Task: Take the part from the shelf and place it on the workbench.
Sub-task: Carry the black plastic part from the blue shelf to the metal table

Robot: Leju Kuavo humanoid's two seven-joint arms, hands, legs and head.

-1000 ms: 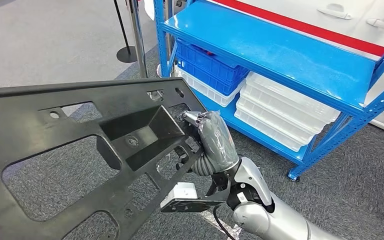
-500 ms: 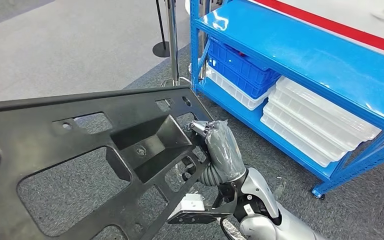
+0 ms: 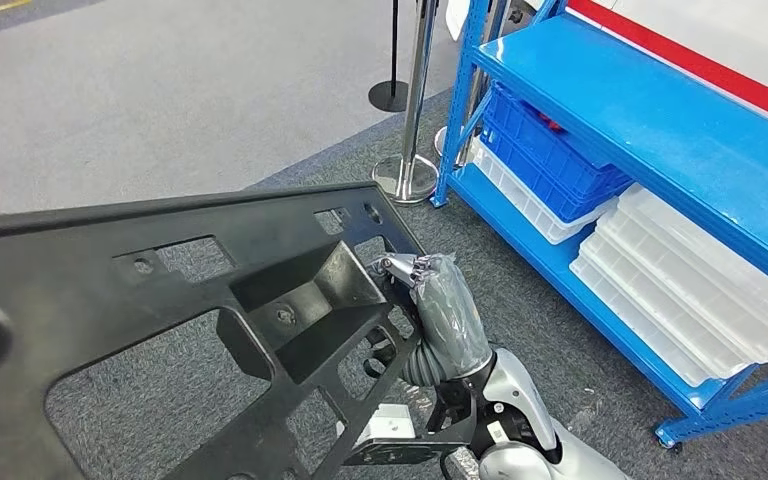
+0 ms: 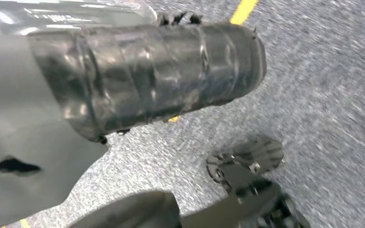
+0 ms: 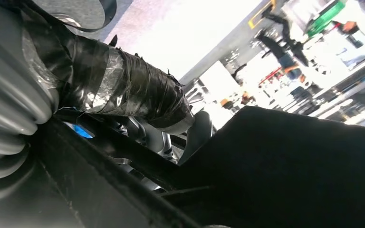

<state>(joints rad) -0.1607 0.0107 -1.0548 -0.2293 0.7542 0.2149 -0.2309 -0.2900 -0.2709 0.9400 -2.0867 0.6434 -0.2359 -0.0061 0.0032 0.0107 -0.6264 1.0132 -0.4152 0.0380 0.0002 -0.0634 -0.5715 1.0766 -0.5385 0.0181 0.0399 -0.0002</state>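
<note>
Crates (image 3: 550,150) stacked on shelf (image 3: 650,130) beside trays (image 3: 700,290)

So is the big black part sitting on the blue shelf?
No, the big black part is off the blue shelf, carried over the grey carpet with the right hand gripping its edge.

blue crate (image 3: 550,140) on clear bins | clear trays (image 3: 695,290) stacked beside | stanchion base (image 3: 406,177) on carpet

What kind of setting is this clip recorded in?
Probably a factory or warehouse floor: a blue metal shelf rack stacked with blue and white plastic bins, and a large black moulded plastic part held by the right hand.
</note>
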